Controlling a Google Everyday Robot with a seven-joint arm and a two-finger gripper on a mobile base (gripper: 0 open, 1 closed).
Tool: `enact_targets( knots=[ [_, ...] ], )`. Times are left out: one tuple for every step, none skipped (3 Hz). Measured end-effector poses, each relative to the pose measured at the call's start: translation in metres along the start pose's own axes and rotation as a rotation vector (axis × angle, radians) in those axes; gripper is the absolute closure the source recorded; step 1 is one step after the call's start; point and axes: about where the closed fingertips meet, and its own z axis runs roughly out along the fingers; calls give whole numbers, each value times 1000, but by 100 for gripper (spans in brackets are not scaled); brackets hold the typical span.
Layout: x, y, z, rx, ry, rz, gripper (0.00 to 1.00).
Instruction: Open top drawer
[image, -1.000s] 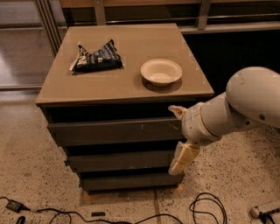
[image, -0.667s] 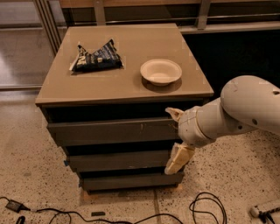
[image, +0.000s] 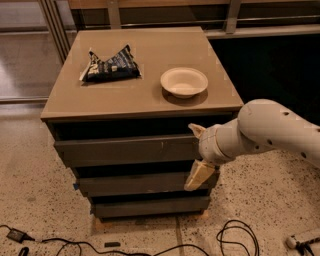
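Note:
The top drawer (image: 125, 150) is the widest dark grey-brown front, just under the cabinet top, with a dark gap above it and small pale scratches right of centre. My gripper (image: 196, 152) is at the drawer's right end. Its fingers are spread wide: the upper fingertip (image: 195, 130) sits at the drawer front's top edge, and the lower finger (image: 198, 175) hangs below the front, over the second drawer. The white arm reaches in from the right. I cannot tell whether the fingers touch the front.
Two narrower drawer fronts (image: 135, 183) sit below the top one. On the cabinet top (image: 150, 45) lie a dark snack bag (image: 110, 66) and a white bowl (image: 184, 81). Cables (image: 235, 240) lie on the speckled floor in front. A railing stands behind.
The arm and gripper have shifted left, closer along the top drawer's right end. The drawer front has not visibly moved.

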Motion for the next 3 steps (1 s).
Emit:
enact_targets(
  knots=[
    [-1,-8,10,11,-2,-13,0],
    [3,-23,24,34,-22,-12,0],
    [10,-40,39,69,-36,-16,0]
  ],
)
